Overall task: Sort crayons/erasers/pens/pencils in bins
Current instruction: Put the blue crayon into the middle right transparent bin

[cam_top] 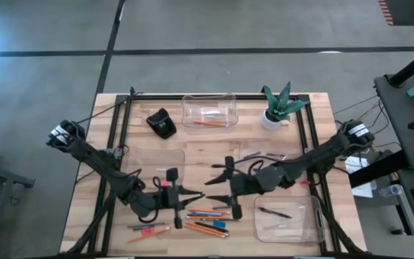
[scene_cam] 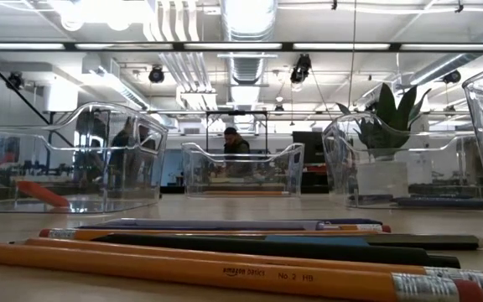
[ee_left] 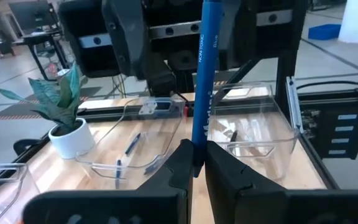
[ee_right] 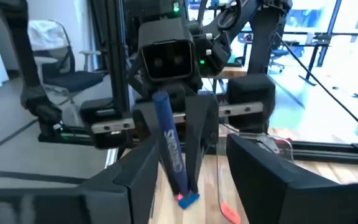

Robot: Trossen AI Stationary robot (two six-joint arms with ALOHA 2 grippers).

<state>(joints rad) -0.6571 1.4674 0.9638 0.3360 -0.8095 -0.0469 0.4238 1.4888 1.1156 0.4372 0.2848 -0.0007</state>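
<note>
The left gripper (ee_left: 194,165) is clenched on a blue crayon (ee_left: 202,87) standing upright above the worktop's (cam_top: 214,155) front middle. Facing it, the right gripper (ee_right: 185,165) has its jaws spread either side, seemingly not touching. Pencils (scene_cam: 225,270) lie at the front edge; bins (cam_top: 208,110) and a plant pot (cam_top: 270,119) sit behind

Grey concrete floor (cam_top: 264,25); ceiling ducts (scene_cam: 246,33); office chair (ee_right: 64,68).
</note>
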